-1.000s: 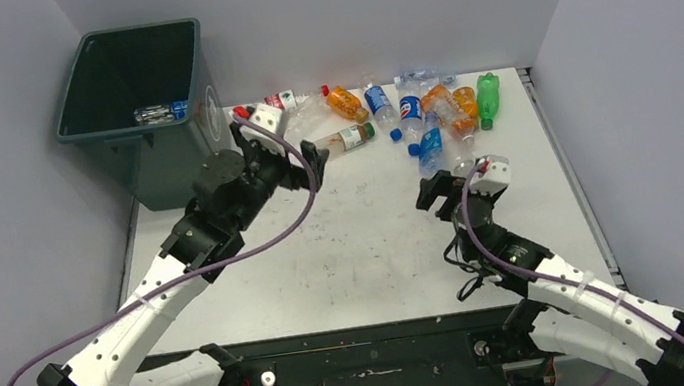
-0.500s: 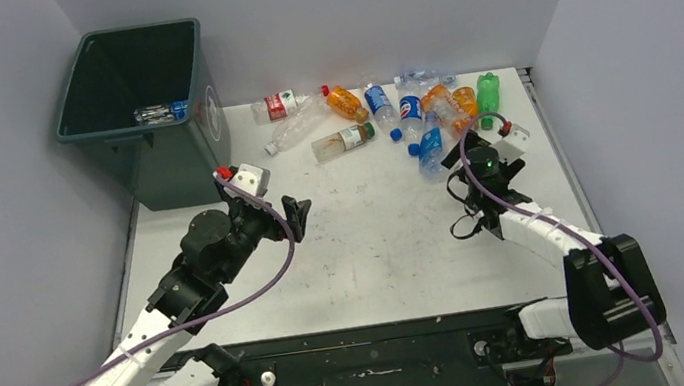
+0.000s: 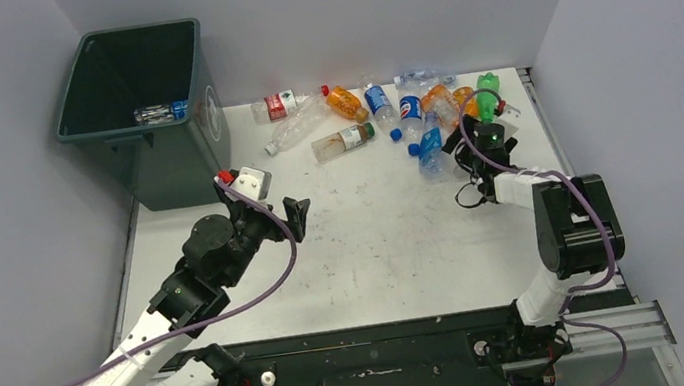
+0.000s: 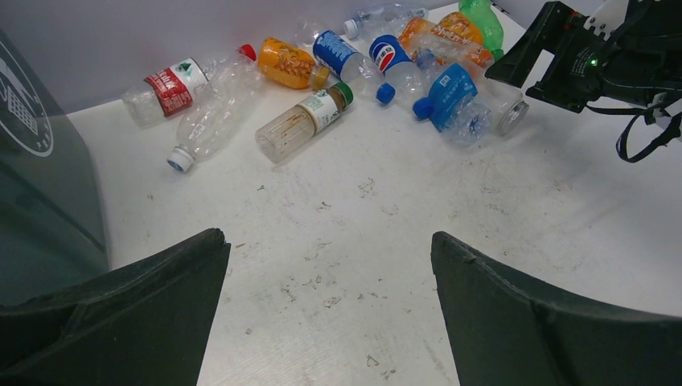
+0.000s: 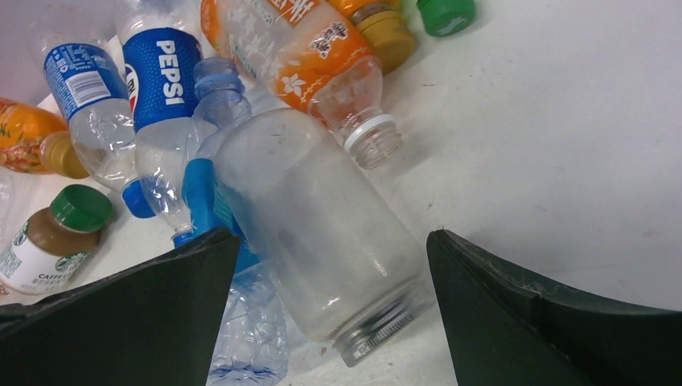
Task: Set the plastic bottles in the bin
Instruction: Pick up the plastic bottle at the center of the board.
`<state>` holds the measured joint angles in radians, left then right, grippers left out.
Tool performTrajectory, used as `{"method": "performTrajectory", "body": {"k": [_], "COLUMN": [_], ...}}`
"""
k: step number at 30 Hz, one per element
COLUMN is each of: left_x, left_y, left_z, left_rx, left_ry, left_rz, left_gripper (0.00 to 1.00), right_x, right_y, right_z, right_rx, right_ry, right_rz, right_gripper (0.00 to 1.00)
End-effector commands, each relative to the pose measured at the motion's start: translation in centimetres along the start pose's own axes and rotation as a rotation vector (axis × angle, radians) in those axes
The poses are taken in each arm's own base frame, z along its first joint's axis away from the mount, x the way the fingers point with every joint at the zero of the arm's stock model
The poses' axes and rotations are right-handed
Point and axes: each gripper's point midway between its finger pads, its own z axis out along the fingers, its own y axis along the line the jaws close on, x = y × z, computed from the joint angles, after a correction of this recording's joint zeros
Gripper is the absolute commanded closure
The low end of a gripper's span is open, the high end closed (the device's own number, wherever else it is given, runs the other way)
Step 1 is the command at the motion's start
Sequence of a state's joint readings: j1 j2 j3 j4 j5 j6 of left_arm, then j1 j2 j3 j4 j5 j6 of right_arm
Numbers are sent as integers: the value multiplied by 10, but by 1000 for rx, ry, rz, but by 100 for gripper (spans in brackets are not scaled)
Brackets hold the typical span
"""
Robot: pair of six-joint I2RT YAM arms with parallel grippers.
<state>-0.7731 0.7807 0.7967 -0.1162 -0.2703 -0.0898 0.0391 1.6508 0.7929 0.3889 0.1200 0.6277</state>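
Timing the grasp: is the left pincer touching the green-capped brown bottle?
Apart. The left wrist view shows bare table between the open left pincer and the green-capped brown bottle.

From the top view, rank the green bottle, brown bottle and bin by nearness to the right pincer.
1. The green bottle, just beyond the right pincer, at the heap's right end.
2. The brown bottle, mid-table, to the pincer's left.
3. The bin, at the far left corner.
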Motion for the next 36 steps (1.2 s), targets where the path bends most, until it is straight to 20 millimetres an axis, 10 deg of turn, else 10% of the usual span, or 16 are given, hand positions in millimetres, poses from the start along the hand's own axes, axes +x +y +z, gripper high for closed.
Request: {"method": "performTrajectory", "body": {"k": [1,27,36], "left_x": [-13,-10,-12], "left_y": [0,-3,-3], "left_z": [1,1,0], "left_rx": [-10,2,1], "left_ry": [-46,-32,-38], "left_rz": [7,24,28], "left_gripper": [4,4,4], "right_x": [-20,38,34], "right_y": [33,24,31], "right_z": [8,26,10], "right_rx": [-126,-148,-193], "right_ry": [-42,112,86], "right_rz": [-9,-9,15], "right_gripper": [10,2,46]}}
